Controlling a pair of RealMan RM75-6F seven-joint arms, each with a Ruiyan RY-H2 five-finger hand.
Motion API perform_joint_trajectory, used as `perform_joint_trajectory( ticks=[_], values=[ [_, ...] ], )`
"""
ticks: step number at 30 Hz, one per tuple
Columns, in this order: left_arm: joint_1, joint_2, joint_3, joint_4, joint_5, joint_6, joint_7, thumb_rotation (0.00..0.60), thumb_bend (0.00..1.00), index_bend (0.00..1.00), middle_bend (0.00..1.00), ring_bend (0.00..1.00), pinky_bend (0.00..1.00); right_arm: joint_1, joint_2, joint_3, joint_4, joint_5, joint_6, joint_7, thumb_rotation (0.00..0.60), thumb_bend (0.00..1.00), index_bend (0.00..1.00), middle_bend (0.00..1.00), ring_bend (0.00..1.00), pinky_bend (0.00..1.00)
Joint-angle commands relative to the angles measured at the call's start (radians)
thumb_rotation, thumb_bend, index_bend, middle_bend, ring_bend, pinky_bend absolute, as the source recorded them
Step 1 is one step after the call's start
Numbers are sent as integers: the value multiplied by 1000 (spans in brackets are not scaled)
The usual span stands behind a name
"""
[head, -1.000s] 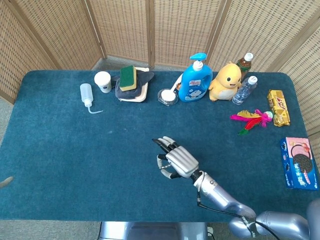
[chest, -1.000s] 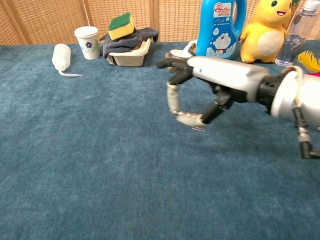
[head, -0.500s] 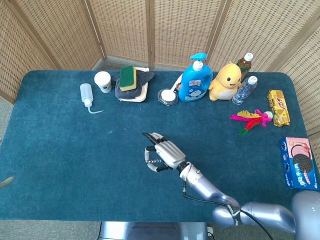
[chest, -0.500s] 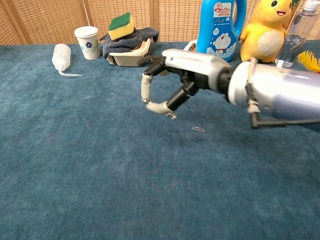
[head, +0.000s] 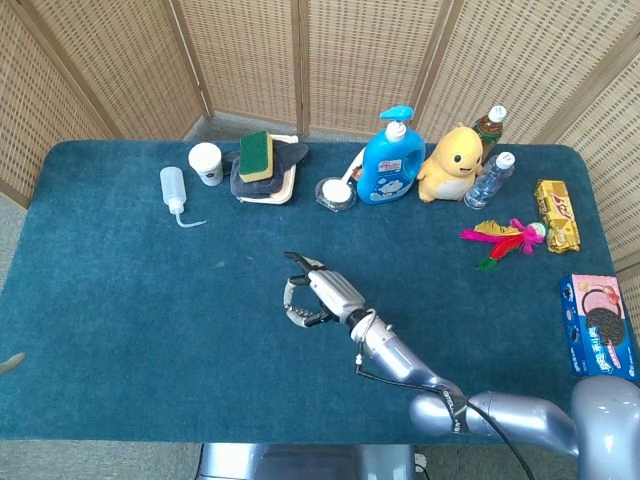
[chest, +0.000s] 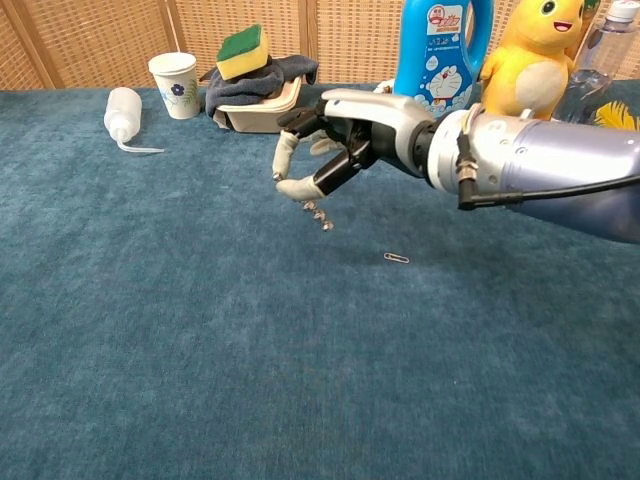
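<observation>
- We see the right hand (chest: 325, 150) raised above the blue worktop (chest: 150, 330), its fingers curled inward; a short chain of small shiny metal beads dangles from its fingertips (chest: 295, 187).
- In the head view the same right hand (head: 318, 293) sits near the middle of the worktop (head: 120, 300), its silver forearm running back toward the lower right.
- A single loose paper clip (chest: 396, 258) lies flat on the worktop, near the dangling chain but apart from it.
- Along the far edge we make out a squeeze bottle (head: 174, 189), a paper cup (head: 206, 163), and a green sponge (head: 255, 155) on a dark cloth over a tray.
- Further right stand a blue pump bottle (head: 388, 165) and a yellow plush toy (head: 453, 165).
- Of the left hand only a fingertip shows, at the left edge of the head view.
</observation>
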Motion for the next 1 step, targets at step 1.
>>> perform_joint_trajectory(
  ticks=[1],
  values=[
    [-2,-2,1,-1,1,-3,5,600,223,0,0,0,0,-5,10,-3,1,-9,-5,16,600,452,614,10,0,88]
  ],
)
